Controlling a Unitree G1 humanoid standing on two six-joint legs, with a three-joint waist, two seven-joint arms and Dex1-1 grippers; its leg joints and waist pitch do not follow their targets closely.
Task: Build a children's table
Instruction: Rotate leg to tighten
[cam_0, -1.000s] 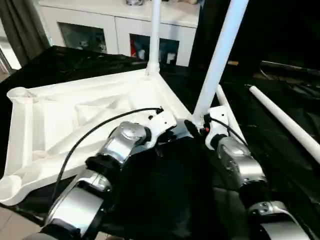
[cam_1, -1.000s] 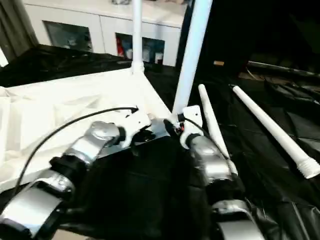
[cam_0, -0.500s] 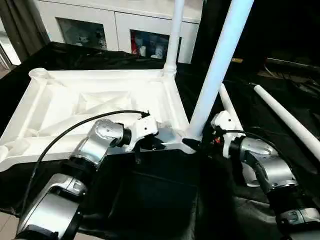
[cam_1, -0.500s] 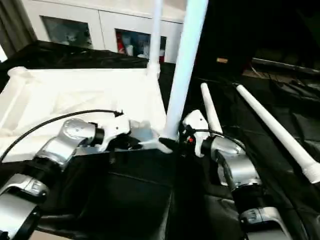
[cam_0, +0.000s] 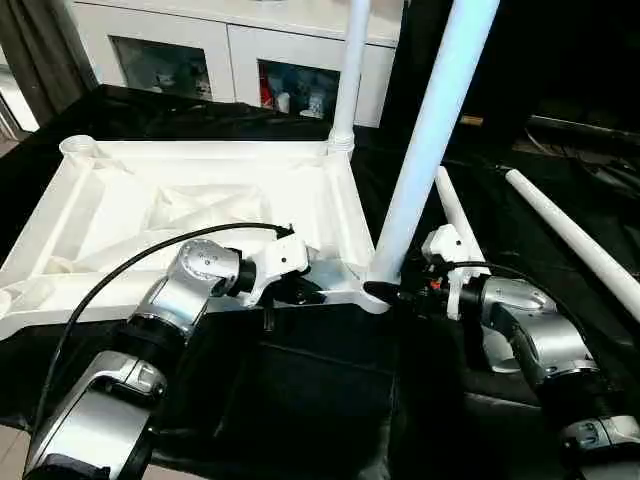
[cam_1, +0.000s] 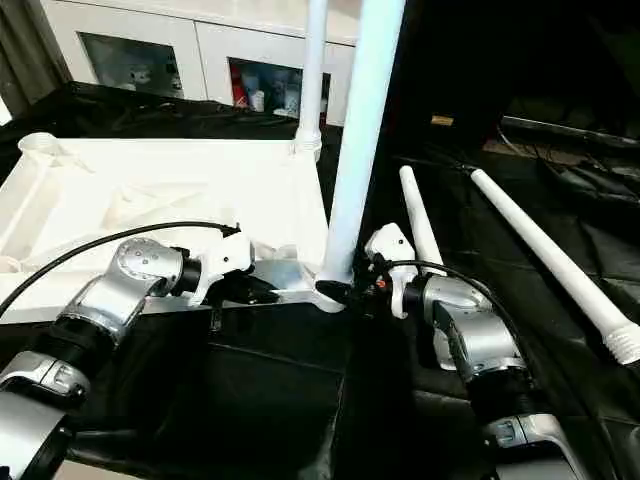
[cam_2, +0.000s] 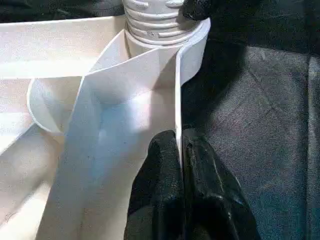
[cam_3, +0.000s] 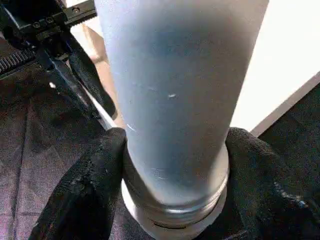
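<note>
Counter, black-draped, carries everything you're working on. Behind it you've got a white cabinet with glass doors.

Tabletop lies upside down on the counter, ribbed underside up, taking most of the left half of your head view. Its near rim runs across just ahead of your left forearm. Two corner sockets on the left side are open: far-left socket is the clearer one.

Near-right leg stands in the near-right corner socket, leaning slightly right as it rises out of frame. Far-right leg stands upright in the far-right corner socket.

Two loose legs lie on the counter to the right of the tabletop: inner loose leg just beyond your right wrist, outer loose leg further right, running diagonally toward the near-right edge. Well apart from each other.

Right gripper: your jaws straddle the base of the near-right leg, one black pad on each side and touching the tube just above its collar. Holding that leg.

Left gripper: your jaws are pinched narrow on the thin near rim of the tabletop, close to the near-right socket. Rim wall sits between the two fingers.
</note>
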